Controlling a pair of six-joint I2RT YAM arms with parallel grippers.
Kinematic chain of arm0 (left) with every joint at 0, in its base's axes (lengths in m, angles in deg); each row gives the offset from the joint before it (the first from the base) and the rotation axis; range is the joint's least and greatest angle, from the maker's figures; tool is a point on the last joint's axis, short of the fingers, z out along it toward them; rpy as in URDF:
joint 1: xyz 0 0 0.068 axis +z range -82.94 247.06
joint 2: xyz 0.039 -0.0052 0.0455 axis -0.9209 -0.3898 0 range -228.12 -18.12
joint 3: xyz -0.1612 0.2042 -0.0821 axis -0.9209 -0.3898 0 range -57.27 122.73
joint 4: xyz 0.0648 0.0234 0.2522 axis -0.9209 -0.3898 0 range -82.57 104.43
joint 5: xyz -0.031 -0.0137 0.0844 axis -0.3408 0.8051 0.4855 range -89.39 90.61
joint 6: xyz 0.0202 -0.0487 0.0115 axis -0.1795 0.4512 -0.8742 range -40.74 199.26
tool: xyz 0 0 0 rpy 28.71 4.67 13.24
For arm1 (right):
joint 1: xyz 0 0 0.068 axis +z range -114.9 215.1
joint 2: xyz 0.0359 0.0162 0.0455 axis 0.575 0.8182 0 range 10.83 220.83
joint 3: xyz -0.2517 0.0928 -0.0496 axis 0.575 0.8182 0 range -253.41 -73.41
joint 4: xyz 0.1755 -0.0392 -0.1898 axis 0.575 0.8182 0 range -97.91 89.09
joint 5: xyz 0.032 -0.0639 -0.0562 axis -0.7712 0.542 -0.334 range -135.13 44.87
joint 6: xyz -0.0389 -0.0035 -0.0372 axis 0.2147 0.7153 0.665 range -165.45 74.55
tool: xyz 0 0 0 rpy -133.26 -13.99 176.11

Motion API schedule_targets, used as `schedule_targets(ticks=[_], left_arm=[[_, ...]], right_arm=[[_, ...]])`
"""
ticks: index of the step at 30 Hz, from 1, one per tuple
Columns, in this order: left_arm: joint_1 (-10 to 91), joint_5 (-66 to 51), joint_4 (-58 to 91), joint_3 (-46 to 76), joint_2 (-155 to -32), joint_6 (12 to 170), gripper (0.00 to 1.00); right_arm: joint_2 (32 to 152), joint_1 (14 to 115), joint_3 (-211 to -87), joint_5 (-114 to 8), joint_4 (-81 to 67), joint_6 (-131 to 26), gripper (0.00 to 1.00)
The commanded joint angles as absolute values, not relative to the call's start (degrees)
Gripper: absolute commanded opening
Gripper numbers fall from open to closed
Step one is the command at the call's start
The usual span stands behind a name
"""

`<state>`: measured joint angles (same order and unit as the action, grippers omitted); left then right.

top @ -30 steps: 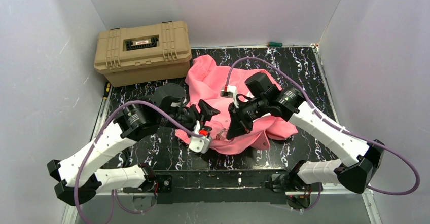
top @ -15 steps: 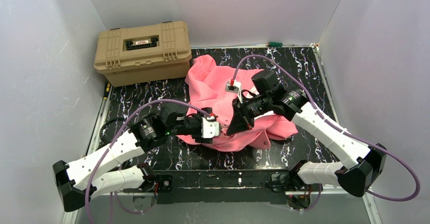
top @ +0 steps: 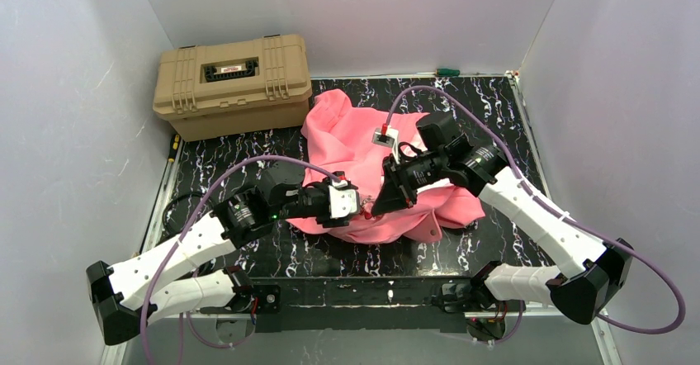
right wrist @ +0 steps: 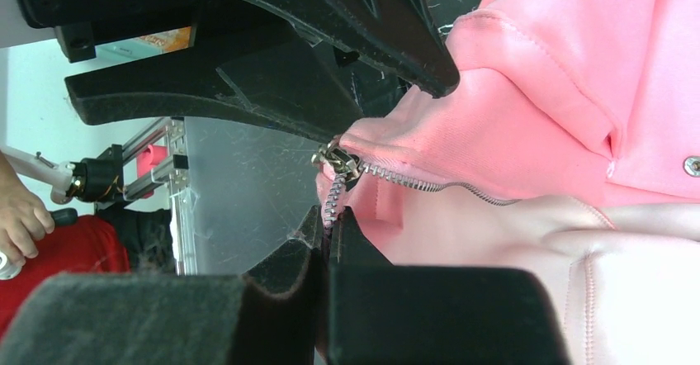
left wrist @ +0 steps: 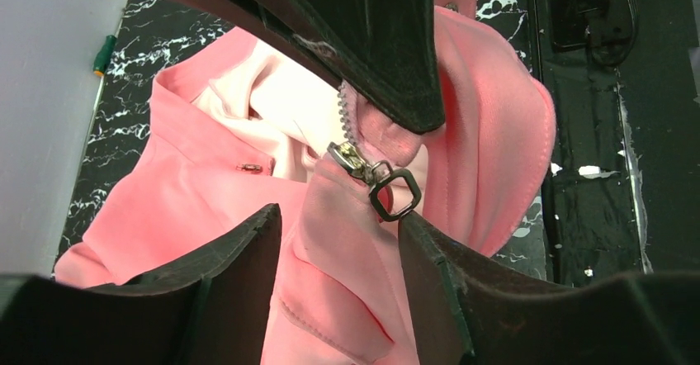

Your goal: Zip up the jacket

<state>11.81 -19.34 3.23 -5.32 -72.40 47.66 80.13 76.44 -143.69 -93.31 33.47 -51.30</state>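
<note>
The salmon-pink jacket [top: 351, 138] lies crumpled mid-table, its pale lining showing in the left wrist view [left wrist: 281, 109]. My right gripper [top: 381, 206] is shut on the zipper tape [right wrist: 331, 208] just below the metal slider [right wrist: 337, 161], at the jacket's near edge. My left gripper [top: 353, 203] is open and faces it. A fold of jacket fabric [left wrist: 342, 249] lies between its fingers. The slider [left wrist: 350, 158] and its square pull ring [left wrist: 394, 197] sit just ahead of the left gripper [left wrist: 338, 220]. The ring touches the tip of the right-hand finger [left wrist: 429, 258].
A tan case [top: 231, 84] stands at the back left, beside the jacket. A green-handled screwdriver [top: 446, 72] lies at the back edge. White walls close in the black marbled table [top: 512, 134] on three sides. Both arms meet near the table's front middle.
My left gripper has turned and moved down to the jacket's near edge beside the right gripper. The right gripper has shifted slightly toward the back, still holding the zipper edge.
</note>
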Motion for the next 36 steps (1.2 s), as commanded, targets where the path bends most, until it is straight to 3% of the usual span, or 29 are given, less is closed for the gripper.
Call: schedule_targets(ticks=[1, 16, 23, 33, 36], left_arm=[[11.69, -19.54, 3.08, -5.99, -71.96, 49.04, 0.50], [11.66, -22.70, 3.35, -7.61, -73.24, 50.73, 0.50], [11.38, -17.90, 8.45, -8.52, -74.02, 50.63, 0.49], [11.42, -13.75, 9.71, -7.61, -73.43, 50.55, 0.46], [11.42, -14.32, 9.44, -7.75, -73.25, 50.36, 0.41]], right_arm=[[78.00, 75.47, -142.88, -95.38, 30.98, -51.62, 0.01], [76.94, 74.00, -142.66, -96.23, 28.09, -53.58, 0.01], [76.80, 73.95, -142.21, -97.05, 26.89, -54.75, 0.01], [76.09, 73.85, -141.13, -96.90, 26.21, -55.47, 0.01], [76.01, 73.72, -140.93, -96.90, 25.98, -55.47, 0.01]])
